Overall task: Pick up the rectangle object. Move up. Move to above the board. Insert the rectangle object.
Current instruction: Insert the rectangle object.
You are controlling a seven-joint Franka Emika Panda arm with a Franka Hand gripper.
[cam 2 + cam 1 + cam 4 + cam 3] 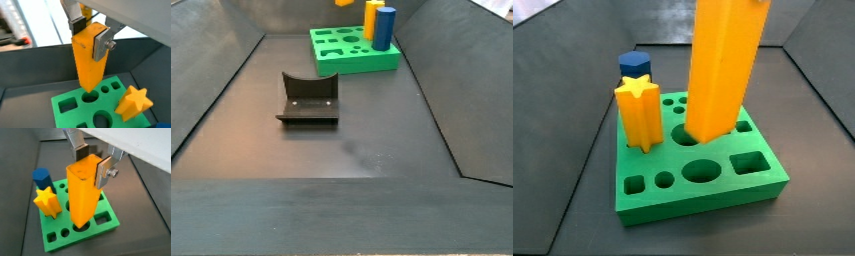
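My gripper (91, 164) is shut on the top of the rectangle object (83, 193), a tall plain orange bar hanging upright. Both wrist views show a silver finger on each flat side of the bar, and it is held the same way by my gripper (89, 35). The rectangle object (724, 70) hangs over the middle of the board (714, 195), a thick green block with many cut-out holes. In a side view only the bar's lower end (345, 3) shows, clear above the board (352, 62). The gripper is out of frame in both side views.
A yellow star-topped post (636, 115) and a blue hexagonal block (635, 64) stand in the board beside the bar. The dark fixture (309, 100) stands on the floor in front of the board. Dark sloping walls enclose the floor (345, 150).
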